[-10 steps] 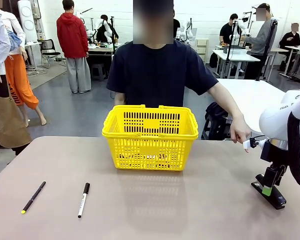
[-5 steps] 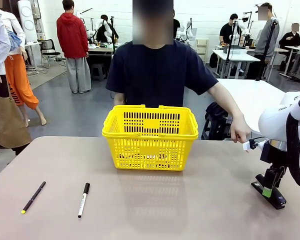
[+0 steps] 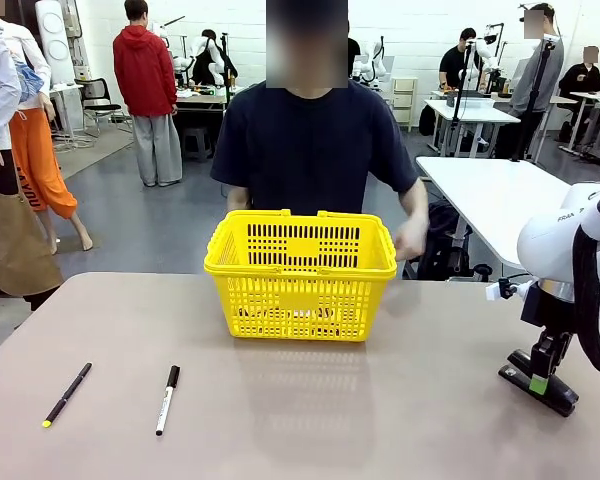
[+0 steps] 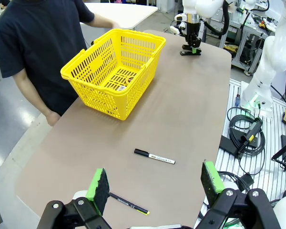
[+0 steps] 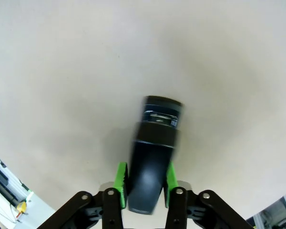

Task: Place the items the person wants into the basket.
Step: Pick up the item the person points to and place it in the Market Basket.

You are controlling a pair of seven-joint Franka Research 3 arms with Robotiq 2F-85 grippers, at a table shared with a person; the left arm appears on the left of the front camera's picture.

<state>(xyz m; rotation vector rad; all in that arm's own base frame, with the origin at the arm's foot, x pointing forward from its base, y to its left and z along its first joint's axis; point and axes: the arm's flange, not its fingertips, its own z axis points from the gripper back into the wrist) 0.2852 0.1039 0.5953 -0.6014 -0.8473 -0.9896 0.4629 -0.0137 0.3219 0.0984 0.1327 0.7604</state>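
Near the left end of the tabletop (image 3: pixel 100 330), close to its near edge, lies a thin black pen with a yellow tip (image 3: pixel 67 394), and just to its right, apart from it, a black-and-white marker (image 3: pixel 167 399), both pointing roughly away from the robot. In the left wrist view the left gripper (image 4: pixel 155 183) hangs above that end of the table with its green pads spread wide and nothing between them; the marker (image 4: pixel 154 156) and the pen (image 4: pixel 128 203) lie below it. Toward the middle of the far edge stands the yellow basket (image 3: pixel 300 273), upright, its handles folded down on the rim; through its open top the left wrist view shows small things on its floor, too small to name. Directly behind the basket, at the far side of the table, stands the person (image 3: pixel 315 150) in a dark navy T-shirt, with one hand (image 3: pixel 411 240) blurred and hanging just past the basket's right rim, off the table and touching nothing. Near the right edge of the tabletop the right gripper (image 3: pixel 536 383) points down and is pinching the black stapler (image 3: pixel 540 388), which sits tilted at the table surface; the right wrist view shows the green pads pressed against both sides of the stapler's dark body (image 5: pixel 152 167) over the bare tabletop.
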